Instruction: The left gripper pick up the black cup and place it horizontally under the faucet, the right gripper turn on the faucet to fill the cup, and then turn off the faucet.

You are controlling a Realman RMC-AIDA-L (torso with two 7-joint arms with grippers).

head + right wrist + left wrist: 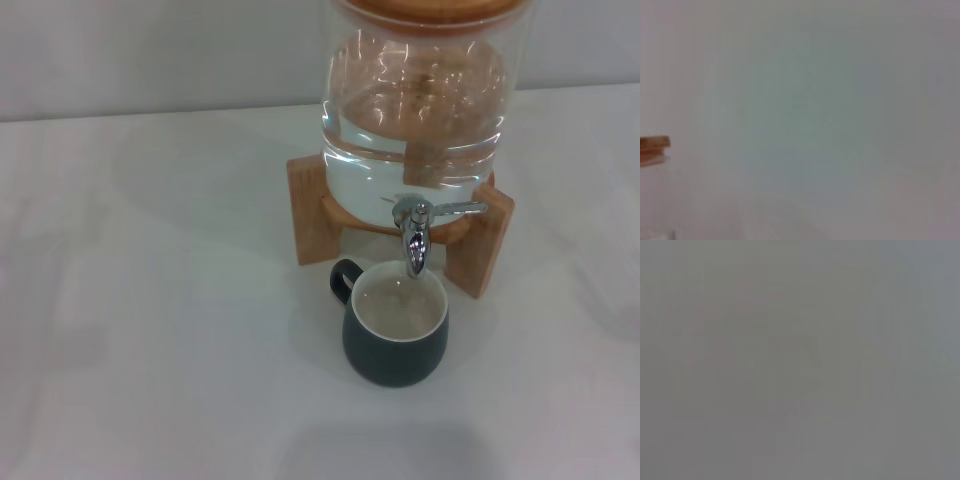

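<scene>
The black cup point(395, 330) stands upright on the white table, right under the faucet point(415, 235). Its cream inside holds liquid and its loop handle points to the left. The chrome faucet belongs to the clear glass dispenser point(420, 110), and its thin lever handle point(455, 209) points to the right. No stream runs from the spout. Neither gripper shows in the head view. The left wrist view shows only a plain grey blur. The right wrist view shows a pale surface and a wooden edge point(654, 145).
The dispenser rests on a wooden X-shaped stand point(480, 240) at the back of the white table point(150, 330). A pale wall runs behind it.
</scene>
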